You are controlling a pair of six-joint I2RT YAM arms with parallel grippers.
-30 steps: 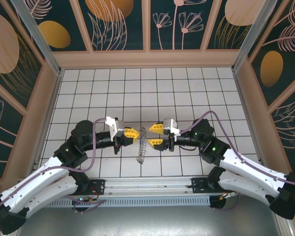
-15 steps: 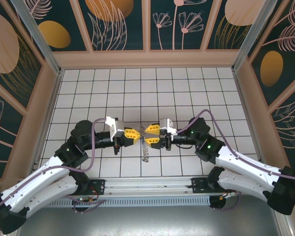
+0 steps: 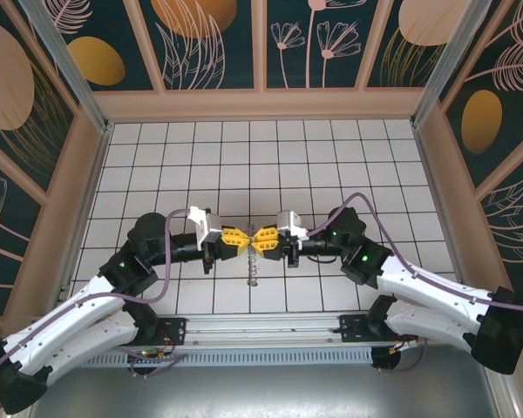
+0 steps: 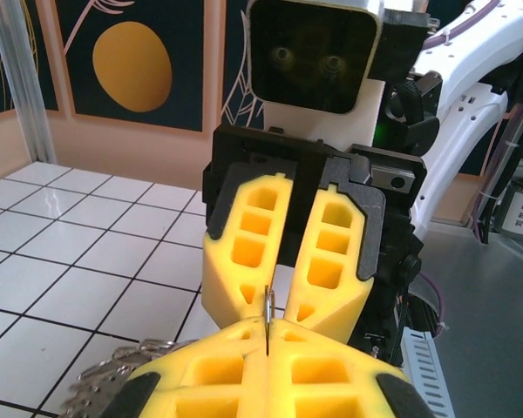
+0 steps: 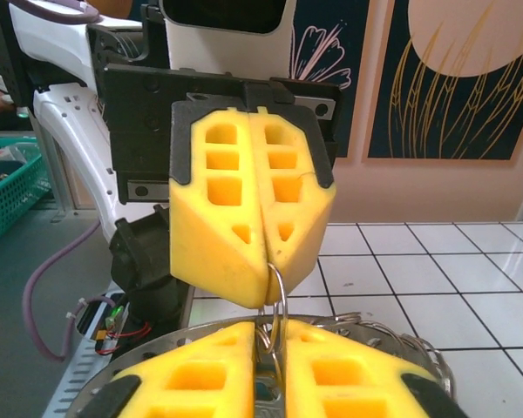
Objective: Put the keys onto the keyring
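- The left gripper (image 3: 242,237) had its jaws pressed shut on a thin metal edge of the keyring (image 3: 254,263).
- The right gripper (image 3: 265,237) met it tip to tip, its jaws closing on the same ring's wire fringe.
- The ring sat edge-on between both jaw pairs, extending toward the arm bases.

The left arm (image 3: 78,318) and right arm (image 3: 418,287) are both done in white shells over black joints, purple cables (image 3: 357,195) are looped along them, little green lights (image 3: 363,256) are lit near the elbows, and chunky yellow hollow-celled fingers (image 4: 244,252) are fitted onto black mounts (image 4: 244,148).
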